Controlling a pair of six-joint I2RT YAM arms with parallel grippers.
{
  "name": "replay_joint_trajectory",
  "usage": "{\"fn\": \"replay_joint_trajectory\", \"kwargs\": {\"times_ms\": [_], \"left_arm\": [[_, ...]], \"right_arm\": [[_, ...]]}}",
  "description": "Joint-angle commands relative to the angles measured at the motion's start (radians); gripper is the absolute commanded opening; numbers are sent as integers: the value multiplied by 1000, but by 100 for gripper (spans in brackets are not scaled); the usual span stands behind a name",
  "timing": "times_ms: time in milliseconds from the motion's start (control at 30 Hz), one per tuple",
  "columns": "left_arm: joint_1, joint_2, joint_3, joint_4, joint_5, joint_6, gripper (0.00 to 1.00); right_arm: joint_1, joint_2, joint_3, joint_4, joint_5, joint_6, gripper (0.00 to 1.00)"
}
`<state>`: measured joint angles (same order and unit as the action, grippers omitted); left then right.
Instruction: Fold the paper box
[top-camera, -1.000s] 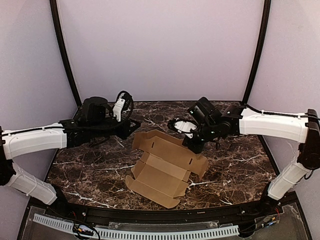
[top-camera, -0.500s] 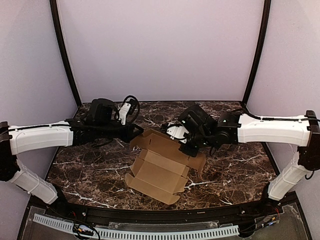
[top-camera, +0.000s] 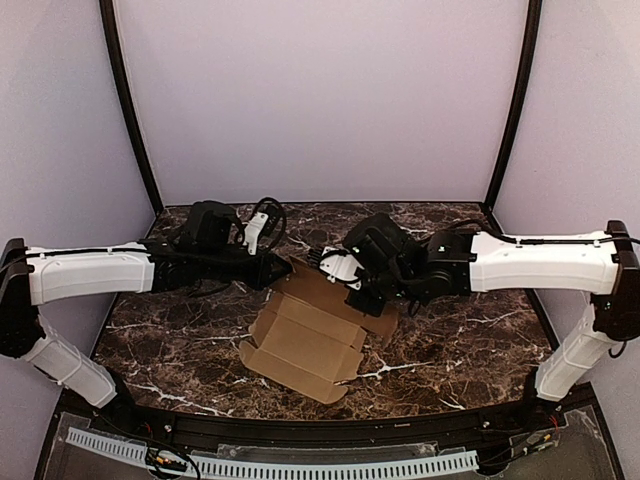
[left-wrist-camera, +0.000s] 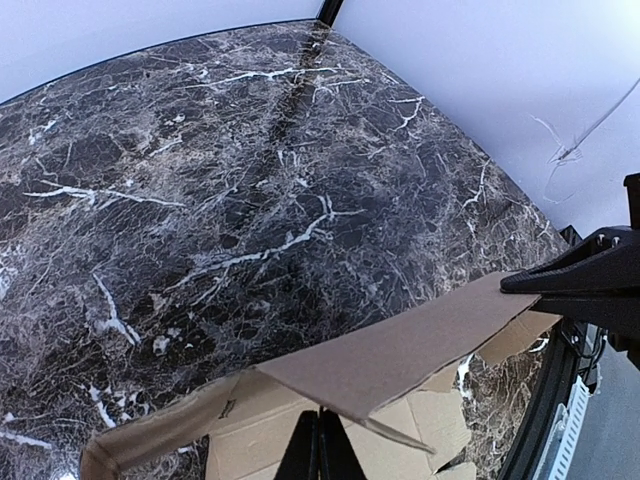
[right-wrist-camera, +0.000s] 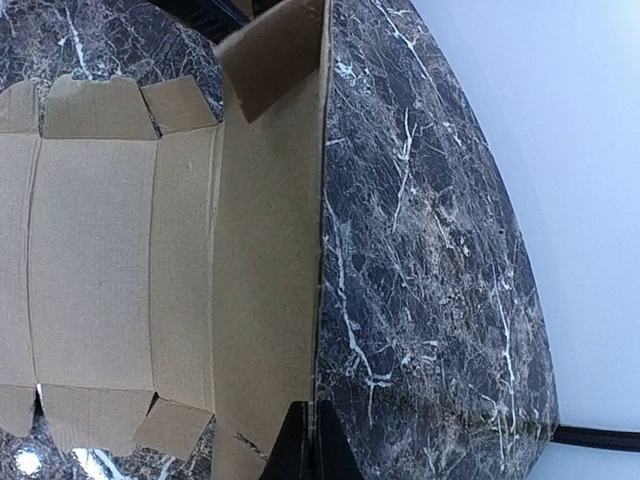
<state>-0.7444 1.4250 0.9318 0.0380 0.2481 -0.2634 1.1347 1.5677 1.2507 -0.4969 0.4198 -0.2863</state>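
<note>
Paper box (top-camera: 300, 345) lies mid desk (top-camera: 470, 340), sheet mostly flat. Far panel stands raised, long edge running left-right. Left pincer (top-camera: 284, 268) pinches left end, right pincer (top-camera: 355, 295) pinches right part. Fold probably goes toward arm bases.

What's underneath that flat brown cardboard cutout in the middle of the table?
Dark marble tabletop shows all around the brown cardboard cutout, whose far edge is lifted. Whatever lies beneath the flat part is covered by the cardboard and cannot be seen.

No legible text or labels anywhere
</note>
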Motion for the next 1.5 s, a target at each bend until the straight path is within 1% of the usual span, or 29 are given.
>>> {"fn": "replay_joint_trajectory", "kwargs": {"times_ms": [0,167,400,500,667,867,1033,1133,1233,1300,1467], "left_arm": [[-5,-4,-2,45,51,-14,0],[-6,-9,-10,70,86,-30,0],[-6,0,-14,91,71,-39,0],[-5,1,-12,82,57,-36,0],[-6,-9,-11,15,-14,-19,0],[-6,-8,-34,-16,-43,-29,0],[-6,-19,-85,-32,-130,-25,1],[-6,-5,-102,-70,-184,-22,0],[-5,22,-109,-82,-286,-30,0],[-6,40,-116,-75,-318,-33,0],[-6,85,-116,-42,-325,-50,0]], "right_arm": [[16,22,30,45,2,11,0],[19,31,26,45,4,20,0],[29,31,22,54,-15,28,0],[30,31,14,52,7,33,0],[19,28,0,35,49,29,0],[-4,34,-8,21,78,29,0],[-22,38,-24,21,55,33,0],[-28,44,-25,21,39,42,0],[-33,49,-25,23,23,54,0],[-35,52,-27,24,10,61,0],[-47,60,-30,23,-41,105,0]]}}
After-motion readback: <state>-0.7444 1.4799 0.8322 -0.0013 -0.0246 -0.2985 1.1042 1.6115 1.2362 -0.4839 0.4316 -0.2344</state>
